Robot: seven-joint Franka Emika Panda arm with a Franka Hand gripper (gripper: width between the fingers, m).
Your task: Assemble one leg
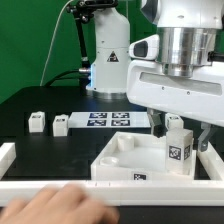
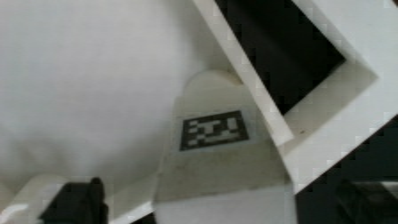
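Standing upright in the tray (image 1: 115, 160) corner, leg (image 1: 177, 150), long axis vertical, gripper (image 1: 178, 124) spread above it

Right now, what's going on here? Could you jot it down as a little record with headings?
robot fingers: gripper open, spread either side of the leg, not squeezing it
leg: leg stands upright in the tray-like piece, at the corner on the exterior view's right; tag faces the camera
tray-like piece: white square tray in the foreground
spare legs: three loose on the black table
marker board: flat strip behind the tray
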